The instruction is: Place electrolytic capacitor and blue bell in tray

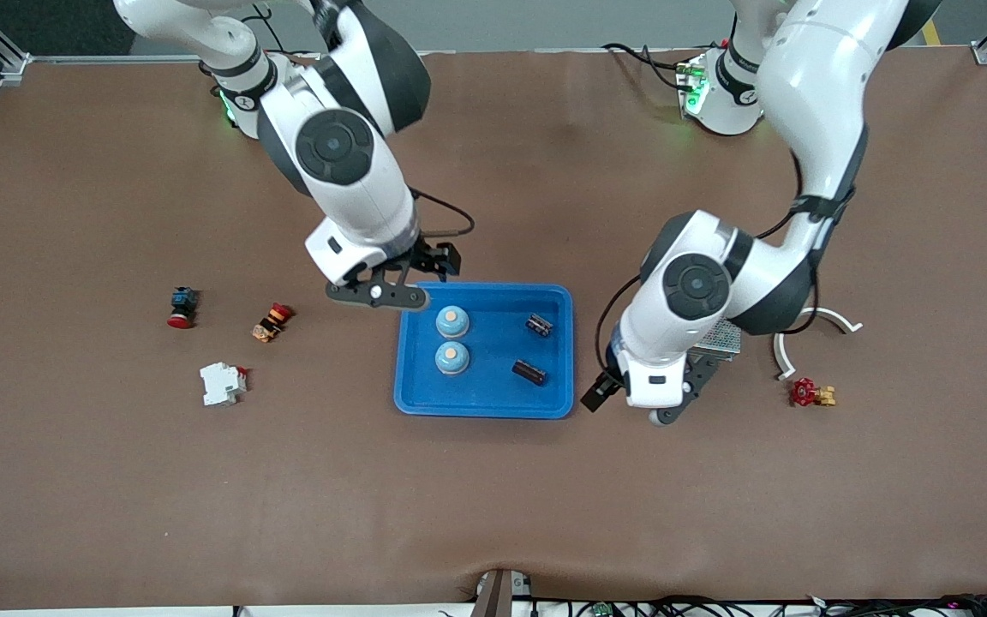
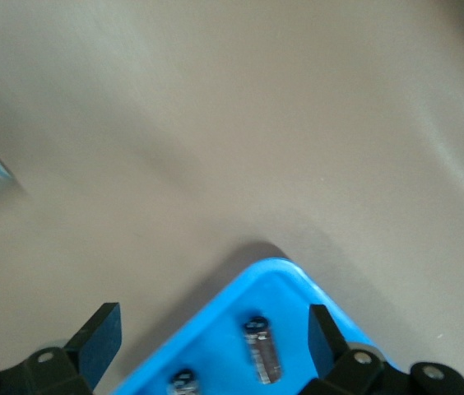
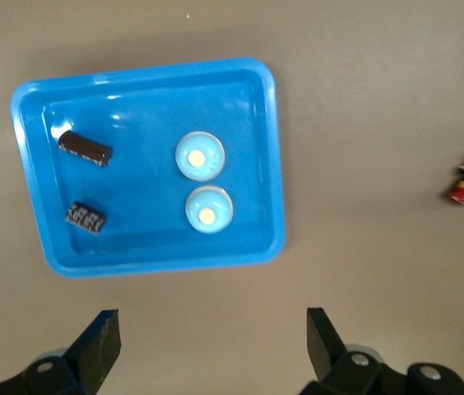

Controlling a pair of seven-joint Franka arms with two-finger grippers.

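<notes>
I have the tray [image 1: 485, 401] sitting near the middle of the bench [image 1: 493, 497], a little toward the edge closest to the front camera; inside it stand two blue bells [image 1: 452, 321], one just beside the other, in the half toward the right arm's end; two dark electrolytic capacitors [image 1: 529, 372] lie on their sides in the half toward the left arm's end, apart from each other and apart from the bells.

My left gripper [image 2: 211, 333] hangs over the bench just off the tray's edge at the left arm's end; its jaws are spread wide with nothing between them, and in the left wrist view I see one corner of the tray and both capacitors under them.

My right gripper [image 3: 211, 333] hangs over the bench by the tray's corner nearest the right arm's base; its jaws are spread wide too, holding nothing, and the right wrist view takes in the whole tray with all four parts.

Toward the right arm's end of the bench I see a red-capped push button [image 1: 182, 307], a small orange and red switch [image 1: 272, 321] and a white breaker block [image 1: 222, 383]; toward the left arm's end lie a white curved clip [image 1: 810, 330] and a red-handled brass valve [image 1: 812, 393]; a perforated metal box [image 1: 718, 340] shows partly under the left arm.
</notes>
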